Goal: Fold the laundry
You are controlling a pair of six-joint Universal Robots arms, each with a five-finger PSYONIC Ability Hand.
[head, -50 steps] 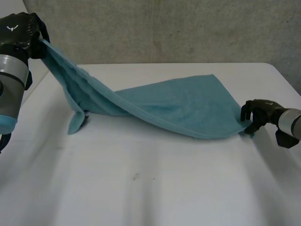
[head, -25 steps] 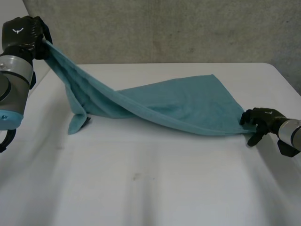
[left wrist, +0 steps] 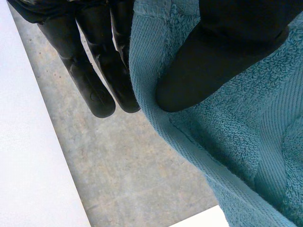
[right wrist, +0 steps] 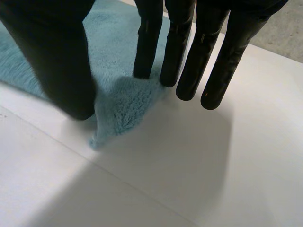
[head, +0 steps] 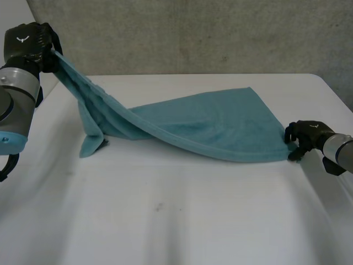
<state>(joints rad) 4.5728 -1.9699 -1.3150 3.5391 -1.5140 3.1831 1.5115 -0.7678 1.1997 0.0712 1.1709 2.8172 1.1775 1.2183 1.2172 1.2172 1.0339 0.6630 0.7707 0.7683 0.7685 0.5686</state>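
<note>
Fingers [left wrist: 94, 80] and thumb [left wrist: 218, 56] of the left hand [head: 30, 44], raised above the table's [head: 165, 221] far left corner, pinch one edge of the teal towel [head: 220, 121]. From that grip the cloth slopes down to the table's left part, where a loose fold bunches and a flap hangs onto the surface. Across the table's middle the towel lies in a rough, slack sheet, wider toward the right, with a long ridge along its near edge. At the table's right side the right hand [head: 306, 138] sits low over the towel's near corner [right wrist: 123, 109], which lies flat on the table. That hand is spread, its straight fingers and thumb planted at either side of the corner, not closed on it. No fold looks made: the towel needs spreading flat, then folding.
</note>
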